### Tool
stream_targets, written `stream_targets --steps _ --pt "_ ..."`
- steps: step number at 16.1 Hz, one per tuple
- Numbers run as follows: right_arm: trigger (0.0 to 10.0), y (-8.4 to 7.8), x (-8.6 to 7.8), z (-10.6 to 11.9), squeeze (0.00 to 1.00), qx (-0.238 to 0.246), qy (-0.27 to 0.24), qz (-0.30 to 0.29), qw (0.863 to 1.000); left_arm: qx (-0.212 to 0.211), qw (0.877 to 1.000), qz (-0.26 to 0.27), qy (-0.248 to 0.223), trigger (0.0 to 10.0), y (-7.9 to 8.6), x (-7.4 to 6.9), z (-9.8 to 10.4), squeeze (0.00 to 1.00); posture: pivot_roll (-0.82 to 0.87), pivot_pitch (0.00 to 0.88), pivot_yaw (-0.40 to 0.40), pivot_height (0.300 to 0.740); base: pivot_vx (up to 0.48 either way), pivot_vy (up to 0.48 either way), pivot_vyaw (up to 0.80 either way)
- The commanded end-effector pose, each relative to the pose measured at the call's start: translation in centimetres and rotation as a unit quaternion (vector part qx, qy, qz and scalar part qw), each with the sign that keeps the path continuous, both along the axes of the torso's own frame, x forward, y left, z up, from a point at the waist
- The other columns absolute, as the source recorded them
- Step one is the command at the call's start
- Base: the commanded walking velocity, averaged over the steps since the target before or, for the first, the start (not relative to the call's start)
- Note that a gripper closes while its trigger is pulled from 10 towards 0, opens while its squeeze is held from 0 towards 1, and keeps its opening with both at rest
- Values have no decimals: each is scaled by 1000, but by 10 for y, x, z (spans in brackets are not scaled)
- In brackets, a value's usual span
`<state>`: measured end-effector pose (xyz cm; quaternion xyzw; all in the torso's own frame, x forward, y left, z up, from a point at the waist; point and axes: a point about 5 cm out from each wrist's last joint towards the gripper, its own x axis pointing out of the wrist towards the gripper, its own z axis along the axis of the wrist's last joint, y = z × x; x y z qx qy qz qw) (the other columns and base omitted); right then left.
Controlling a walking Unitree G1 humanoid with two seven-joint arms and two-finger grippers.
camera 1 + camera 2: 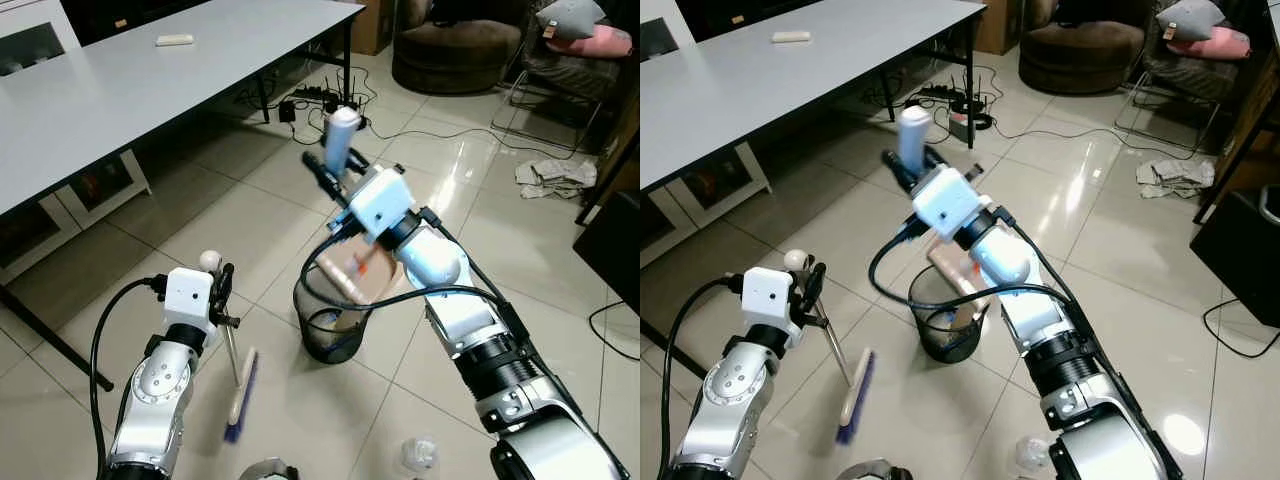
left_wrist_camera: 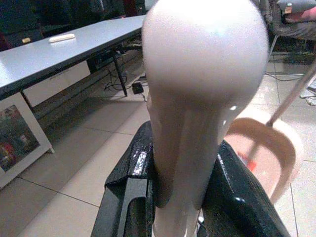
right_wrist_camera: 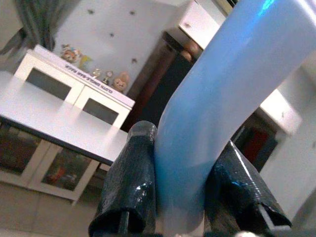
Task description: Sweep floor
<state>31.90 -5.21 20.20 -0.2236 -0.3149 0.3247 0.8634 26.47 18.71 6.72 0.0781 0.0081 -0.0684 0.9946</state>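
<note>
Broom (image 1: 240,390) low and left of centre in the left eye view, long axis near upright and leaning: white knob at top, thin metal rod slanting down and rightward to a pale head edged with blue bristles resting on the beige tiled floor (image 1: 300,420). Left gripper (image 1: 222,290) closed on the broom's white handle top, fingers (image 2: 133,182) pressed against both sides of the glossy cream grip in the left wrist view. Dustpan (image 1: 352,272) at frame centre, pinkish-beige pan tipped over the black mesh wastebasket (image 1: 325,325), handle running up and leftward to a pale blue and white grip (image 1: 340,135). Right gripper (image 1: 335,170) clamped on that blue grip, black fingers (image 3: 133,182) hugging both sides in the right wrist view. Grey table (image 1: 120,80) across the upper left, small white object (image 1: 174,40) on top; dark round seat (image 1: 455,45) at upper right; crumpled papers (image 1: 550,175) on the floor at right.
</note>
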Motion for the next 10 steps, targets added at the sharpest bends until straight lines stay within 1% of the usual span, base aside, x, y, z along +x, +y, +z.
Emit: stream_targets --steps 1,2,3,4,5,6,7,8,9,10 --pt "10000 7 -9 23 0 -6 -77 21 997 9 1000 -6 -17 10000 0 3 8 0 12 0 71 740 0 0 0" --pt "10000 5 -8 31 0 13 -89 12 996 9 1000 -5 -17 10000 0 3 8 0 9 0 72 740 0 0 0" --pt "10000 -2 -7 47 0 52 -107 -6 993 10 1000 -3 -16 10000 1 3 8 0 9 2 71 740 0 0 0" --pt "10000 -16 -7 66 0 87 -140 -41 986 11 1000 -2 -13 10000 1 3 8 0 17 6 62 740 0 0 0" --pt "10000 -27 -6 78 0 119 -154 -73 978 14 1000 -3 -11 10000 1 4 8 0 12 3 58 740 0 0 0" --pt "10000 -51 1 86 0 117 -164 -165 966 13 1000 4 4 10000 5 6 4 0 -6 0 72 740 0 0 0" --pt "10000 -70 6 84 0 80 -170 -250 950 34 999 6 14 10000 6 9 0 0 -9 0 72 740 0 0 0" --pt "10000 -94 10 76 0 68 -154 -324 931 45 999 5 13 10000 5 13 1 0 -12 1 68 740 0 0 0" --pt "10000 -118 11 65 0 75 -120 -372 917 40 999 5 10 10000 4 19 3 0 -14 2 68 740 0 0 0" --pt "10000 -128 11 56 0 68 -101 -390 913 35 999 7 10 10000 3 21 5 0 -16 3 71 740 0 0 0"
